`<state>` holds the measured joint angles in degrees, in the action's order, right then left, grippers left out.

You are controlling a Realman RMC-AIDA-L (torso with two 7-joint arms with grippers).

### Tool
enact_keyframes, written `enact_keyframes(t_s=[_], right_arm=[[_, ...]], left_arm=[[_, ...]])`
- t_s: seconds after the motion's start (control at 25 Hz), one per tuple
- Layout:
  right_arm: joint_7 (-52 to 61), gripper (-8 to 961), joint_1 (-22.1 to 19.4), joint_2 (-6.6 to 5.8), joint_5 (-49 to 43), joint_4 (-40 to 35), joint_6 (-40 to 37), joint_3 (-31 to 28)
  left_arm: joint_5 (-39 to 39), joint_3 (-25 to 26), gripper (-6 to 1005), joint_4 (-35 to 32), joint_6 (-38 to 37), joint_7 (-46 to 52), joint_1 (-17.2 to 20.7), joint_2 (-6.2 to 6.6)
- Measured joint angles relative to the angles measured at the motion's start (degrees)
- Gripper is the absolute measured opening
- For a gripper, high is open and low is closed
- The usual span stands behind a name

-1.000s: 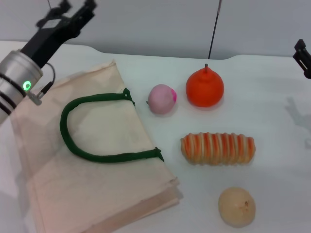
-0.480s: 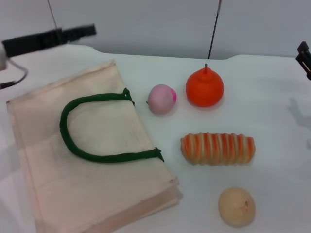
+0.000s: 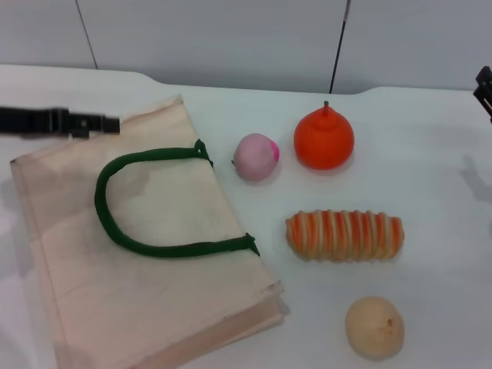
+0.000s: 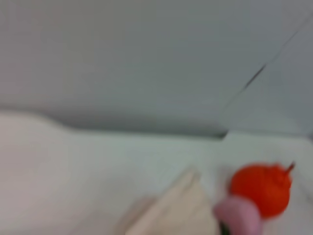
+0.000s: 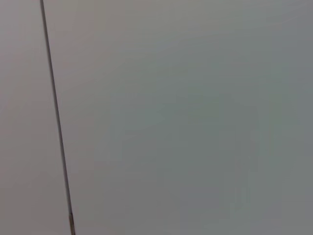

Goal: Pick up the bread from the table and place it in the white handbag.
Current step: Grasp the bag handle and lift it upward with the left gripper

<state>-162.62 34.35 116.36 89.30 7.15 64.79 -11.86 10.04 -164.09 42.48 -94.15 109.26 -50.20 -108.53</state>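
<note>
The bread [image 3: 344,235], a ridged loaf with orange and cream stripes, lies flat on the white table [image 3: 430,184], right of the white handbag. The white handbag [image 3: 146,254] lies flat at the left, with its dark green loop handle [image 3: 115,223] on top. A corner of it shows in the left wrist view [image 4: 171,210]. My left gripper [image 3: 108,123] reaches in from the left edge as a dark bar over the bag's far left corner, far from the bread. My right gripper [image 3: 485,88] only shows as a dark tip at the right edge. The right wrist view shows only wall.
An orange pear-shaped fruit [image 3: 324,139] and a pink ball [image 3: 257,157] sit behind the bread; both also show in the left wrist view, the fruit [image 4: 260,188] and the ball [image 4: 239,220]. A round tan ball [image 3: 374,327] lies in front of the bread. A grey wall stands behind the table.
My left arm has swung down from the far left top corner, so its gripper now lies level over the bag's far left corner. The right gripper drifted slightly right. Objects have not moved.
</note>
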Motion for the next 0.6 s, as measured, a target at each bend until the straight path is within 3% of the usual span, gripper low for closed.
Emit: enact_keyframes(t_s=[0.36, 0.6], right_arm=[[0.62, 892, 0.35, 0.00, 0.08, -0.03, -0.06, 0.00], [0.63, 892, 0.41, 0.00, 0.09, -0.03, -0.13, 0.00]], left_arm=[[-5.02, 0.00, 834, -0.87, 1.65, 3.31, -0.82, -0.49], [-7.34, 0.00, 802, -4.86, 5.62, 4.68, -0.64, -0.77]])
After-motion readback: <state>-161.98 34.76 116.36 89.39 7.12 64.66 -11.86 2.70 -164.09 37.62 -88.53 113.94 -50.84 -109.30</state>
